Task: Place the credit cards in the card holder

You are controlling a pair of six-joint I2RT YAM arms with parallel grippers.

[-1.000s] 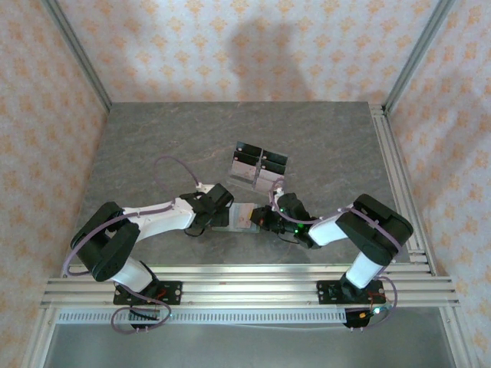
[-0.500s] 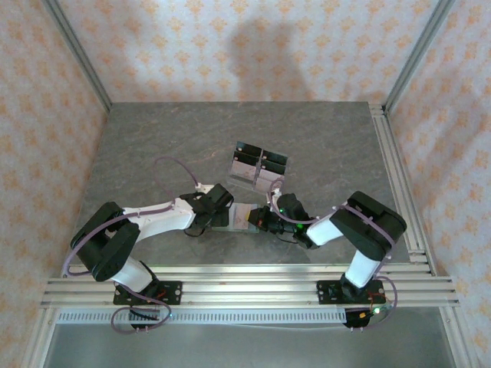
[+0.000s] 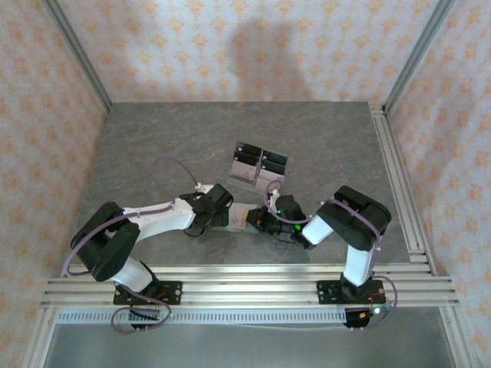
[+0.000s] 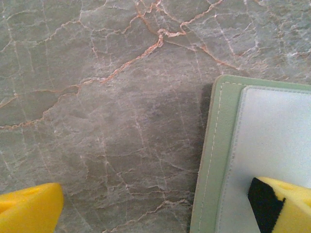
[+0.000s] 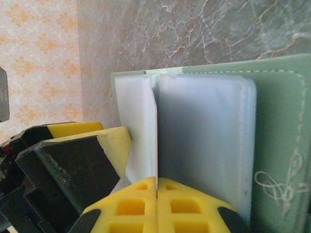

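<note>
card holder (image 3: 239,218) lies open on the table (image 3: 153,146), just below the middle of the top view, between the two grippers. In the right wrist view its green skin runs along the top and right, with pale sleeves across the centre.

credit card (image 5: 156,131) stands edge-on, a thin line down the centre of the right wrist view, sitting on the seam between the two sleeves. right gripper (image 5: 156,187) is at bottom centre, fingers pressed together on the card's near edge, so it is pinching the card. Can't tell whether the leading edge is inside a pocket; the edge-on angle hides it.

left gripper (image 4: 154,209) is spread wide. One yellow pad (image 4: 284,206) is down on the sleeve at lower right of the left wrist view, the other is over bare table at lower left. Reads as a hold-down, not a grasp.

Change over the last second: the right arm's elbow swings left in the top view and its gripper closes in on the holder from the right. Left arm and holder stay put. Neither claw changes state.

My read: insertion stroke in progress, holder pinned so it doesn't slide. Risk: the card rides the seam instead of entering a pocket.

clear stand with black tops (image 3: 258,166) sits just above the holder, apart from the action.
</note>
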